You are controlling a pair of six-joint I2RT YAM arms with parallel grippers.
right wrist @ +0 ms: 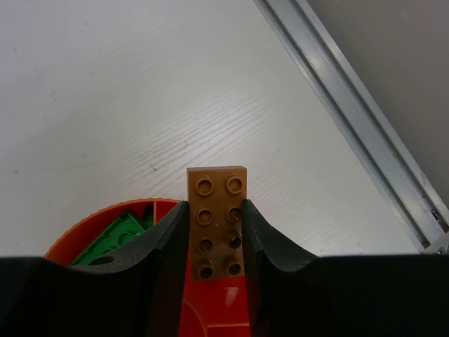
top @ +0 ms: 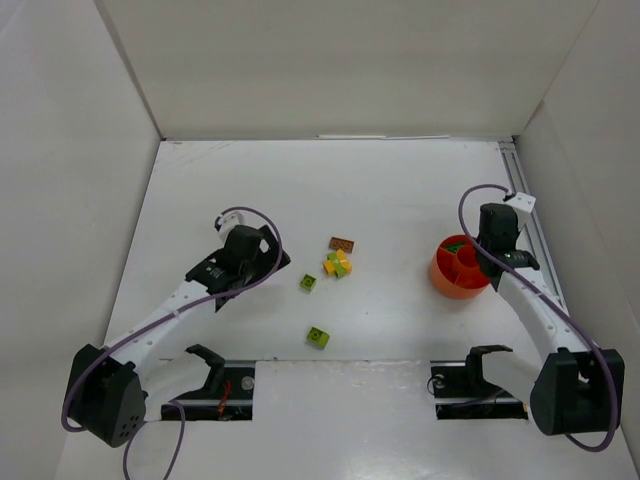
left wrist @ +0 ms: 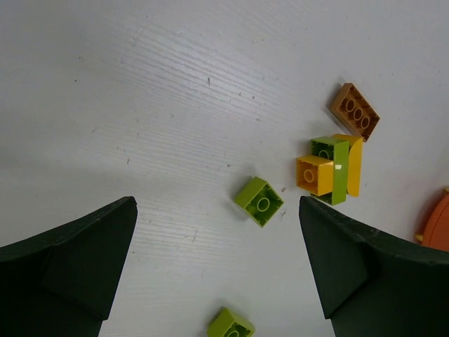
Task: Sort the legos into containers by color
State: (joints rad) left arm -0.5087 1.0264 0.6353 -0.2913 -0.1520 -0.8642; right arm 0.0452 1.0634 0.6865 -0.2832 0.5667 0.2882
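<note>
Clamping brown brick (right wrist: 216, 186) w/ R gripper (right wrist: 215, 210), lower ctr of frame, over orange bowl (right wrist: 214, 305). Gaping wide w/ L gripper (left wrist: 216, 203), released, above lime brick (left wrist: 259, 201) mid-frame.

Saw white on the table (top: 400, 190), faintly grained. Noted black on the right gripper (right wrist: 215, 210), brown on its studded brick (right wrist: 217, 232) and the far plate (top: 342, 243), orange on the bowl (top: 450, 287), dark green on bricks (right wrist: 116, 235) inside, lime on the left cube (top: 309, 283) and near cube (top: 318, 337), yellow with lime on the cluster (top: 338, 264).
</note>
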